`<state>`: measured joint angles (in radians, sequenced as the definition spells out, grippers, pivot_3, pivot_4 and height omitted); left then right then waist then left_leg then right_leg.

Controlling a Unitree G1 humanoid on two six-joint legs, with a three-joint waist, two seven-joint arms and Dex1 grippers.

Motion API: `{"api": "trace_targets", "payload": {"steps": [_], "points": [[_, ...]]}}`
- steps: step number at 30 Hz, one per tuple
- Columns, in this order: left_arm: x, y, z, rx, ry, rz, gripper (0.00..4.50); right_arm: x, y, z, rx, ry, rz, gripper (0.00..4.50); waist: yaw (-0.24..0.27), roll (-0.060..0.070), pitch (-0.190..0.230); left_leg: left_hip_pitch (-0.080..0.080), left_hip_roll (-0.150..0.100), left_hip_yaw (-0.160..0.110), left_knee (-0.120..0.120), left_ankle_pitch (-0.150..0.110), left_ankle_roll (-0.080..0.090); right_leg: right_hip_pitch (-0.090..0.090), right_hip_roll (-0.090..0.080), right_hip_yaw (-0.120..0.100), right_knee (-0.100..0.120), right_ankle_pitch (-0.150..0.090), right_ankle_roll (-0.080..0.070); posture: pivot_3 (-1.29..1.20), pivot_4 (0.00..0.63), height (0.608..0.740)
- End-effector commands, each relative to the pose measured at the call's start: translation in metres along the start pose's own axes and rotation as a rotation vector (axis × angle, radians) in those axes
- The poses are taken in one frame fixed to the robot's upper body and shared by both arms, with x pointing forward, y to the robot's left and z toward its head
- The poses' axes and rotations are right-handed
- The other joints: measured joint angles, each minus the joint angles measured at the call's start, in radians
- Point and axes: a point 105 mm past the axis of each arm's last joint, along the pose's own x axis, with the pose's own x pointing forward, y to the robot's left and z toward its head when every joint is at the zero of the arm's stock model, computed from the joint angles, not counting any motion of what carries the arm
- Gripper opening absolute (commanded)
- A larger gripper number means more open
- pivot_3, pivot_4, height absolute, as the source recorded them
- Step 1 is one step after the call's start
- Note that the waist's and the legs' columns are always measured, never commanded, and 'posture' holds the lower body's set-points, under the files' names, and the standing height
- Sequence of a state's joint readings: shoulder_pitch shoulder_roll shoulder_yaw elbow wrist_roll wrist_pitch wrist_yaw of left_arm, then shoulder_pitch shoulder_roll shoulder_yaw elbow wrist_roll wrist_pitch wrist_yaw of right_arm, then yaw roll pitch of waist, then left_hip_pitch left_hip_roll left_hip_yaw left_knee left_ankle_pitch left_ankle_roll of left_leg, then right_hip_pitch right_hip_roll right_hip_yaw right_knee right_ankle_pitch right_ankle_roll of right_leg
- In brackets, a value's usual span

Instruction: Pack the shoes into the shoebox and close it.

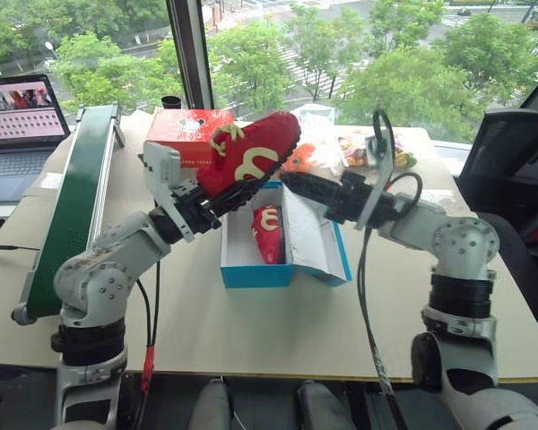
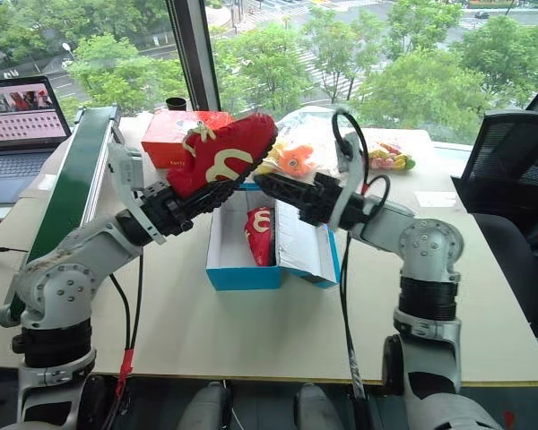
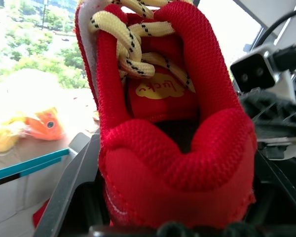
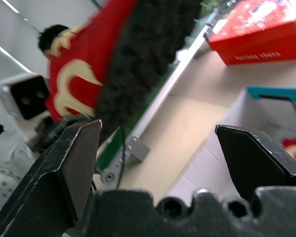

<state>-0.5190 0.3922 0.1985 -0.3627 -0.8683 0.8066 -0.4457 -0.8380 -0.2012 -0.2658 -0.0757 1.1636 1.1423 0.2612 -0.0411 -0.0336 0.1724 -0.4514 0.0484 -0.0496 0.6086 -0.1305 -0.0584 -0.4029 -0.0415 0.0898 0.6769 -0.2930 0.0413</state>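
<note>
The left end effector was clamped on the heel of one shoe, holding it in the air above the open shoebox with its toe tilted up to the right. The second shoe lay inside the shoebox, along its right wall. The right end effector hung empty, fingers apart, just under the raised shoe's sole. The worktop in front of the shoebox was bare to its near edge. A green conveyor ran along the left side.
</note>
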Motion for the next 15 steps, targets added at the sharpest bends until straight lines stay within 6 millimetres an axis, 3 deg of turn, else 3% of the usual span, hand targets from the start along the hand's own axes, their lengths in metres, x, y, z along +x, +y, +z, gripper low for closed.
{"api": "trace_targets", "payload": {"steps": [1,2,5,11,13,14,15], "points": [[0.007,-0.022,0.01,0.028,-0.049,-0.083,2.46,0.005,0.007,0.021,-0.002,-0.1,0.01,4.5,0.0,0.0,0.0,0.0,0.0,0.0,0.0,0.0,0.0,0.0,0.0,0.0,0.0,0.0,0.0,0.0,0.15,0.739],[0.008,-0.023,0.01,0.028,-0.049,-0.083,2.46,0.006,0.004,0.021,0.007,-0.104,-0.002,4.5,-0.001,0.0,0.0,0.0,0.0,0.0,0.0,0.0,0.0,0.0,0.0,0.0,0.0,0.0,0.0,0.0,0.15,0.739],[0.008,-0.023,0.009,0.026,-0.049,-0.079,2.45,0.006,-0.003,0.023,0.027,-0.124,-0.034,3.74,-0.002,0.0,0.0,0.0,0.0,0.0,-0.001,0.0,0.0,0.0,0.0,0.0,0.0,0.0,0.0,0.0,0.15,0.739],[0.005,-0.02,0.009,0.035,-0.043,-0.064,2.45,0.007,-0.009,0.027,0.032,-0.14,-0.065,1.75,-0.002,0.0,0.0,0.0,0.0,0.0,-0.001,0.0,0.0,0.0,0.0,0.0,0.0,0.0,0.0,0.0,0.15,0.739],[0.002,-0.019,0.01,0.017,-0.054,-0.061,3.35,0.009,-0.01,0.029,0.032,-0.146,-0.073,1.08,-0.002,0.0,0.0,0.0,0.0,0.0,0.0,0.0,0.0,0.0,0.0,0.0,0.0,0.0,0.0,0.0,0.15,0.739],[0.001,-0.018,0.01,0.011,-0.056,-0.058,3.5,0.009,-0.01,0.029,0.031,-0.146,-0.074,0.83,-0.002,0.0,0.0,0.0,0.0,0.0,0.0,0.0,0.0,0.0,0.0,0.0,0.0,0.0,0.0,0.0,0.15,0.739],[-0.003,-0.017,0.009,0.013,-0.052,-0.055,3.93,0.011,-0.01,0.029,0.028,-0.145,-0.075,0.61,-0.002,0.0,0.0,0.0,0.0,0.0,0.0,0.0,0.0,0.0,0.0,0.0,0.0,0.0,0.0,0.0,0.15,0.739]]}}
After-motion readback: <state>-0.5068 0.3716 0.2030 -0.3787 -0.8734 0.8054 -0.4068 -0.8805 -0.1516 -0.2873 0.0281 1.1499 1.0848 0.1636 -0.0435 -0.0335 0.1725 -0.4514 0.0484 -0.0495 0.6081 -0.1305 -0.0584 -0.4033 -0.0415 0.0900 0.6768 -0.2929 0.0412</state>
